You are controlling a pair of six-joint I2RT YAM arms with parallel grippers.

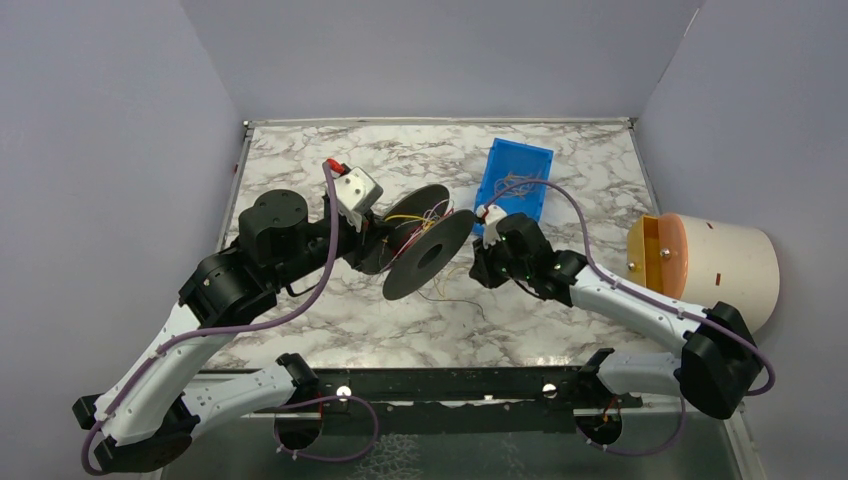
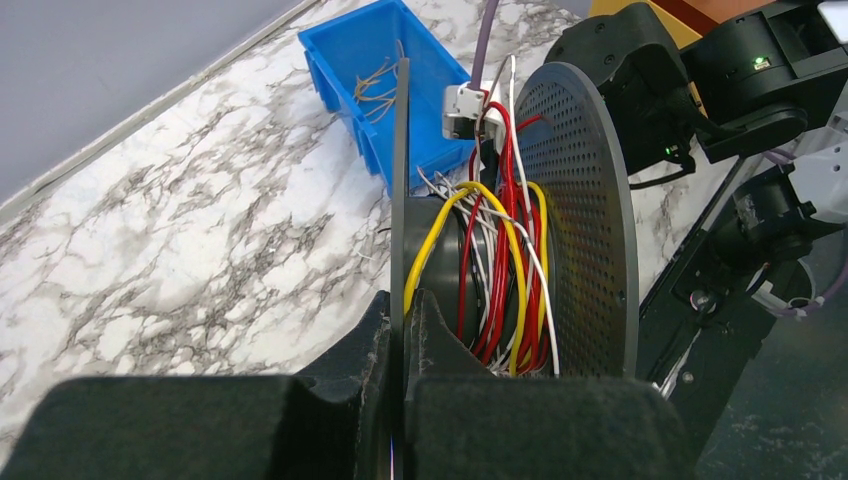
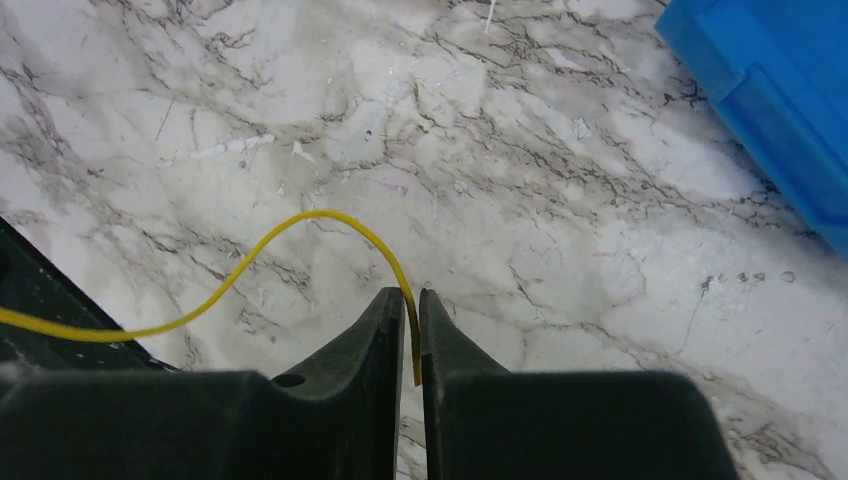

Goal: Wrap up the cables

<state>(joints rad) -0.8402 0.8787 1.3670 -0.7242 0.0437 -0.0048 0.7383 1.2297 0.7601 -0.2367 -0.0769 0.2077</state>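
Note:
A black spool (image 1: 425, 250) with two round flanges is held up over the middle of the table. Red, yellow and white wires (image 2: 500, 270) are wound on its core. My left gripper (image 2: 403, 320) is shut on the spool's thin far flange (image 2: 400, 180). The perforated near flange (image 2: 580, 220) faces my right arm. My right gripper (image 3: 412, 310) is shut on the end of a yellow wire (image 3: 300, 225), which arcs left toward the spool. In the top view my right gripper (image 1: 487, 262) sits just right of the spool.
A blue bin (image 1: 515, 180) with several loose wires stands at the back, behind my right gripper. A cream cylinder (image 1: 715, 265) lies at the right edge. A thin loose wire (image 1: 470, 300) lies on the marble below the spool.

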